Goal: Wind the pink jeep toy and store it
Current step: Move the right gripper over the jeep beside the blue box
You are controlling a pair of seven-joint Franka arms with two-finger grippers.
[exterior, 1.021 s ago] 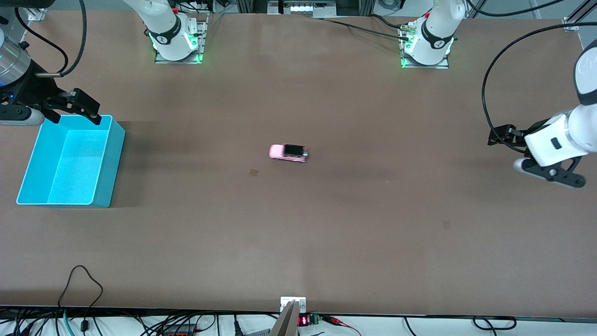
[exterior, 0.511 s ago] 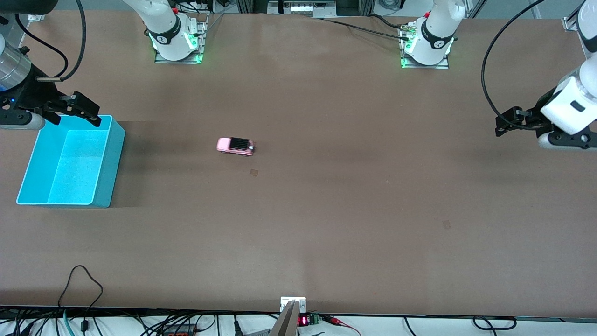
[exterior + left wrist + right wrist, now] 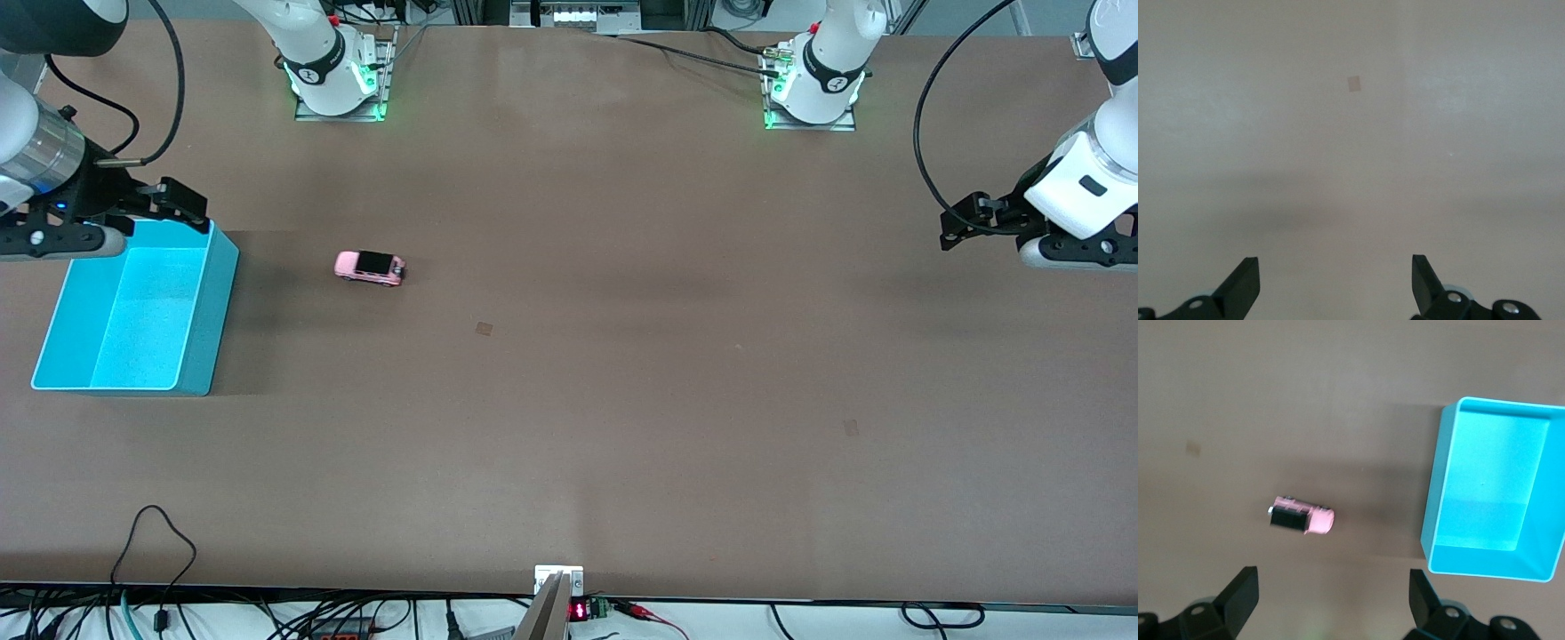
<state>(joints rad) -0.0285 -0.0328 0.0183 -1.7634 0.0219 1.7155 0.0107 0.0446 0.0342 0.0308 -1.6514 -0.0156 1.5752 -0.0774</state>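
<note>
The pink jeep toy point(image 3: 370, 267) stands on its wheels on the brown table, a short way from the cyan bin point(image 3: 133, 307) on the side toward the table's middle. The bin is empty. My right gripper point(image 3: 164, 213) is open and empty, up in the air over the bin's corner farthest from the front camera. In the right wrist view its fingers point(image 3: 1238, 597) frame bare table, with the jeep point(image 3: 1301, 515) and the bin point(image 3: 1491, 480) beside it. My left gripper point(image 3: 965, 220) is open and empty, over the left arm's end of the table; it also shows in the left wrist view point(image 3: 1336, 283).
A small tape mark point(image 3: 484, 329) lies on the table near the middle; it also shows in the right wrist view. Cables and a small display point(image 3: 578, 611) run along the table's front edge.
The jeep has rolled across the table from the middle toward the cyan bin. My left gripper has risen and drawn back. My right gripper has shifted slightly over the bin's corner.
</note>
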